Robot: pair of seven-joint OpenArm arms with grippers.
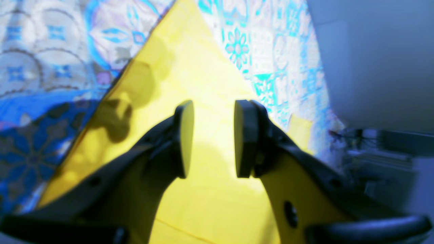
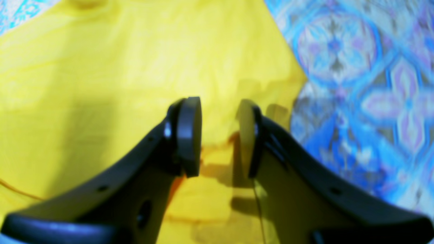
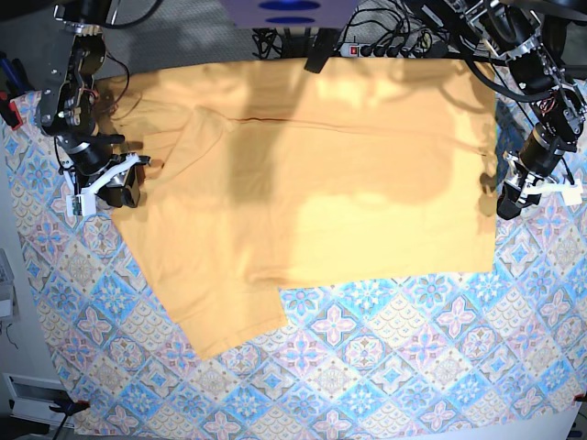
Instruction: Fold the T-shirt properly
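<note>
The pale yellow-orange T-shirt [image 3: 348,183] lies spread flat across the back half of the table, and one part juts toward the front at the lower left. My right gripper [image 3: 124,188] hovers at the shirt's left edge. In the right wrist view it [image 2: 220,135] stands open over the T-shirt [image 2: 101,67], with nothing between the pads. My left gripper [image 3: 507,197] is at the shirt's right edge. Its wrist view shows it [image 1: 213,139] open just above a pointed stretch of the T-shirt [image 1: 190,61], holding nothing.
A blue-pink-beige tile-patterned cloth [image 3: 367,367] covers the table under the shirt, also seen as the cloth [image 1: 40,51] and the cloth [image 2: 366,84]. Cables and a power strip [image 3: 385,41] run along the left edge. The cloth goes on to the right of my left gripper.
</note>
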